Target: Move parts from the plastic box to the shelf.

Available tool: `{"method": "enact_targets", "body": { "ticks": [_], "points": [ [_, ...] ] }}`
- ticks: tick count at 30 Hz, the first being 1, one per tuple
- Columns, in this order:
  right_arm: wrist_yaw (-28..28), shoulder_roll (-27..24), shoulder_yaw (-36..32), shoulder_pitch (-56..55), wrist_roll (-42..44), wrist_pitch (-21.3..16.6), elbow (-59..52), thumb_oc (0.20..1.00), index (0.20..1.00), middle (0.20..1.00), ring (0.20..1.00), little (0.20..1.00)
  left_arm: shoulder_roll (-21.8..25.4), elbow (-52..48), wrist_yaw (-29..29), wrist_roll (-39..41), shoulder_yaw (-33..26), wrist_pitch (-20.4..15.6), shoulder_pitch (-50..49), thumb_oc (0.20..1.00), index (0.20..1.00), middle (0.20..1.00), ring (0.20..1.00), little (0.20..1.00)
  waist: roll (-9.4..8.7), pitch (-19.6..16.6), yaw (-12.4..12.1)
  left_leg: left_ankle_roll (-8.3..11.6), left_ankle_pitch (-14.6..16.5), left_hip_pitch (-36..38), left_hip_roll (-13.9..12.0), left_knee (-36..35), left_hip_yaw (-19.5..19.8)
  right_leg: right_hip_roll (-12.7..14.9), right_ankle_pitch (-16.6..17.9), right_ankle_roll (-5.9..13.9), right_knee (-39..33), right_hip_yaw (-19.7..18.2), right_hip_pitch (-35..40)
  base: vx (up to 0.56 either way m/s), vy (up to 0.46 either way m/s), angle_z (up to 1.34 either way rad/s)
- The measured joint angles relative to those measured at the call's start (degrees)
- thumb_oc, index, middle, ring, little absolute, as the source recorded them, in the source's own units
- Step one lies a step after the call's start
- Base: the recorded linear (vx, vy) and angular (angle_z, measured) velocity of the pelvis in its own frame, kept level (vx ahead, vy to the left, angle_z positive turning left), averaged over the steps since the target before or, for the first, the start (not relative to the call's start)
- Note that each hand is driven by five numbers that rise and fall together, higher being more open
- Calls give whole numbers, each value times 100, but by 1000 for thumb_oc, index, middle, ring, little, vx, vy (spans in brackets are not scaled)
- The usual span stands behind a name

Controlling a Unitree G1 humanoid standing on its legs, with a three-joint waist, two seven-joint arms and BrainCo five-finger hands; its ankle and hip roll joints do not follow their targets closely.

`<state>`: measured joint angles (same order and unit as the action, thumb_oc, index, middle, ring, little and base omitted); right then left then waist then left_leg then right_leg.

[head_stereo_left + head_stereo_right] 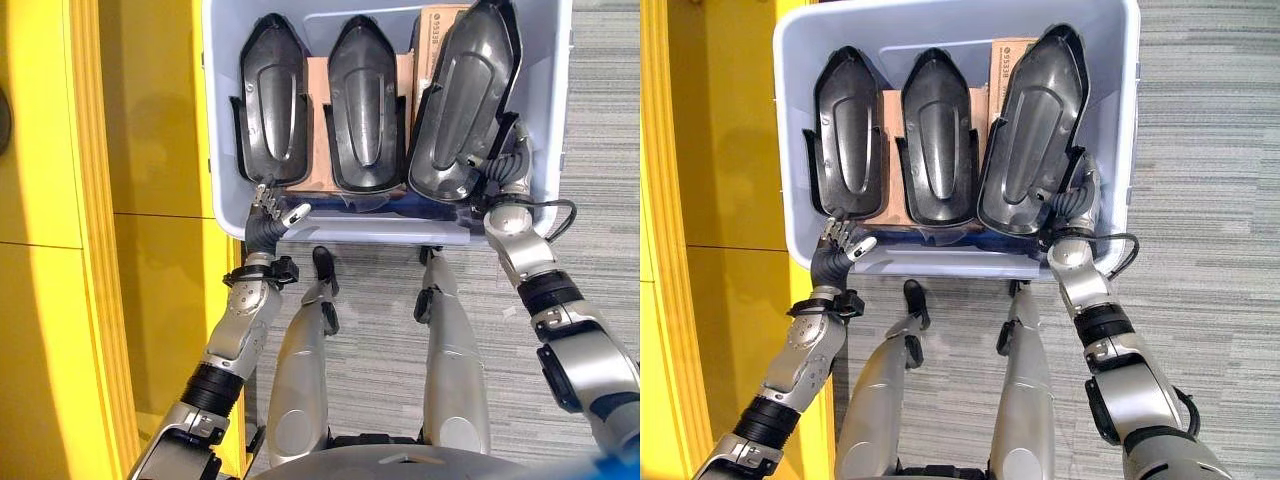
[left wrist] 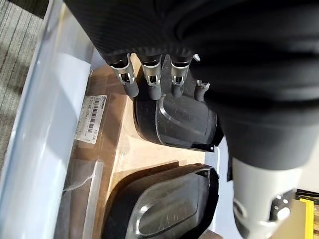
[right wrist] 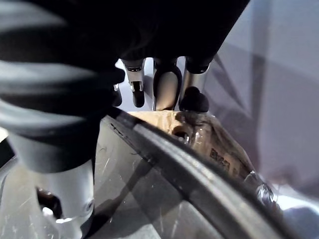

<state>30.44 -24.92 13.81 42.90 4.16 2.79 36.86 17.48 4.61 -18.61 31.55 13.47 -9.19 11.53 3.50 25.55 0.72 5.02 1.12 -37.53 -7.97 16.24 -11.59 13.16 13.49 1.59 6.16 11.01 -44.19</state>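
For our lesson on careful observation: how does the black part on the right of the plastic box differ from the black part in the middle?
The right part leans tilted and looks larger; the middle part stands straight and looks smaller. The right part has the right hand at its lower edge; no hand is at the middle part. Both are black, boat-shaped shells in the same plastic box.

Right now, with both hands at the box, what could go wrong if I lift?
1. The right hand reaches under the right part, which is tilted against the middle part; lifting may drag or knock its neighbour.
2. How well the right hand's fingers hold that part is hidden, so it might slip.
3. The left hand hovers at the plastic box rim by the left part, and could catch the rim when it moves.
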Motion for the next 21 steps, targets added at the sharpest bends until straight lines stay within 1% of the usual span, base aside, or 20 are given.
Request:
{"method": "enact_targets", "body": {
  "ticks": [8,15,18,21],
  "points": [
    [-12,-53,-24,220,128,62,146,200,200,200,200,200,83,15,76,110,3,-4,3,1000,1000,1000,1000,1000,-12,0,-8,-2,-4,-60,-5,33,104,2,19,16,-1,84,22,0,7,3],
    [-88,-97,-32,179,126,147,144,200,200,200,200,200,98,21,75,110,2,-3,20,1000,1000,1000,1000,1000,-17,17,-43,2,-7,99,-2,-5,114,-2,31,-6,-1,95,171,0,0,0],
    [-111,-98,-74,9,126,212,-65,200,200,200,200,200,98,23,76,110,1,0,18,1000,1000,1000,1000,1000,-16,18,-46,2,-6,189,0,-20,118,-3,14,-6,-2,103,260,0,0,0],
    [-157,-94,-266,-453,194,260,-670,200,200,200,200,200,98,25,76,110,-18,14,5,1000,1000,1000,1000,1000,-20,23,-60,0,-7,397,8,-127,109,-11,-1,-4,-27,106,429,0,0,0]
  ]
}}
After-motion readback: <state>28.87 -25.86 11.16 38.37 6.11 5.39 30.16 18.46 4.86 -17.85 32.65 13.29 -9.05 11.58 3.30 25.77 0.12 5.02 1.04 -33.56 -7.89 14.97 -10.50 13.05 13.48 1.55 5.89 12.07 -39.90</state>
